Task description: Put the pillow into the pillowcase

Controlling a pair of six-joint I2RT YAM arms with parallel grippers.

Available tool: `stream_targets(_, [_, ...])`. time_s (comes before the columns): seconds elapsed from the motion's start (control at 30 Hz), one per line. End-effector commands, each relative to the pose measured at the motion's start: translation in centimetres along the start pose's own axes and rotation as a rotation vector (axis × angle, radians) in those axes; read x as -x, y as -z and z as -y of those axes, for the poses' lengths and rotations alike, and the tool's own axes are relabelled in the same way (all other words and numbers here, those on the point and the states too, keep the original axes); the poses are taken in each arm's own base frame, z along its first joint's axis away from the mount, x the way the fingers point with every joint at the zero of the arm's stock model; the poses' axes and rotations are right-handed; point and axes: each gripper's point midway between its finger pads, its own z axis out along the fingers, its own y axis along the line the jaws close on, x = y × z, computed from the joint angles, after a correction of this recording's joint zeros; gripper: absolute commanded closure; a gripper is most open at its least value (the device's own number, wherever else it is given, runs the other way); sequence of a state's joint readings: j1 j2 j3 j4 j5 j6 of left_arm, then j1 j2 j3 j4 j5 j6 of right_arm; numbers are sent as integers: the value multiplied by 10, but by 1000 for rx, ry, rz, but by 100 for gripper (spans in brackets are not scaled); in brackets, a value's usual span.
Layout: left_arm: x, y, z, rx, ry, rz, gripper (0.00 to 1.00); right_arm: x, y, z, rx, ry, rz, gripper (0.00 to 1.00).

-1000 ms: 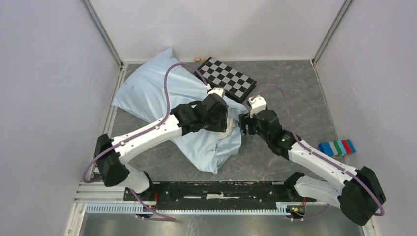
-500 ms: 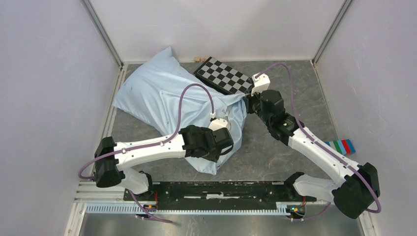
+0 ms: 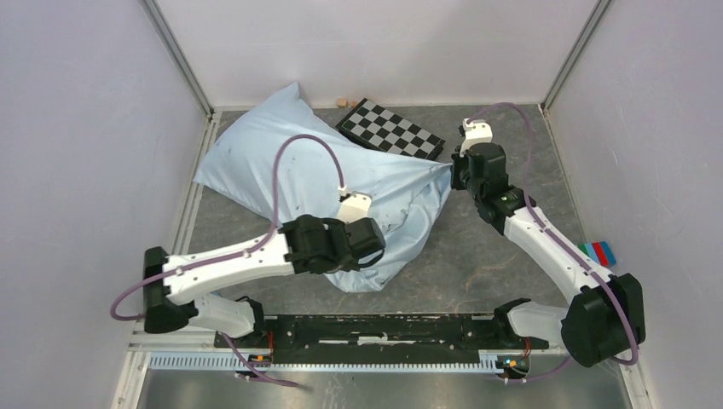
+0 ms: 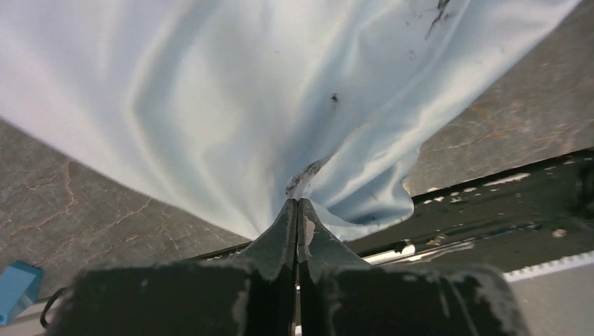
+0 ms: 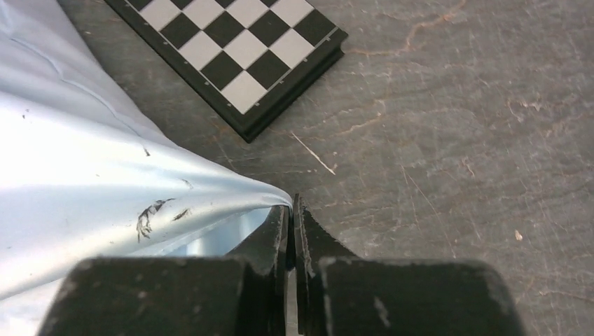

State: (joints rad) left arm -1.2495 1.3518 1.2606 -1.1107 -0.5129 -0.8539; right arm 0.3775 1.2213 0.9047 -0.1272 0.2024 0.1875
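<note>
The pale light-blue pillowcase (image 3: 290, 162) lies wrinkled from the far left corner toward the middle, plump at its far end. The pillow is hidden. My left gripper (image 3: 373, 254) is shut on the case's near edge, and in the left wrist view the gripper (image 4: 296, 203) pinches a gathered fold of the pillowcase (image 4: 245, 105). My right gripper (image 3: 450, 173) is shut on the right corner, which is pulled out to a taut point. In the right wrist view the gripper (image 5: 291, 203) holds the tip of the pillowcase (image 5: 105, 175) well above the table.
A black-and-white checkerboard panel (image 3: 392, 132) lies at the back, just behind the stretched cloth, and also shows as the checkerboard (image 5: 231, 49). A striped coloured block (image 3: 597, 253) sits at the right wall. A black rail (image 3: 375, 328) runs along the near edge. Walls close in on three sides.
Both grippers have shut on the pillowcase. The right one has pulled its corner away to the far right, and the left has drawn back toward the near edge, stretching the cloth between them.
</note>
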Motion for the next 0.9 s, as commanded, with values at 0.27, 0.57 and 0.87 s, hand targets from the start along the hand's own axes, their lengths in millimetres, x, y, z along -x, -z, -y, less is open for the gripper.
stream_targets(0.27, [53,76,10,-347,178,292,98,-6,13,5,44,-33,6,59])
stream_targets(0.57, [81,92,28,-385,165,342,91,-10,88,-37,311,-37,128,38])
stream_targets(0.87, [89,20,89,-153,-118,188,30,-55,95,-39,289,-180,66,56])
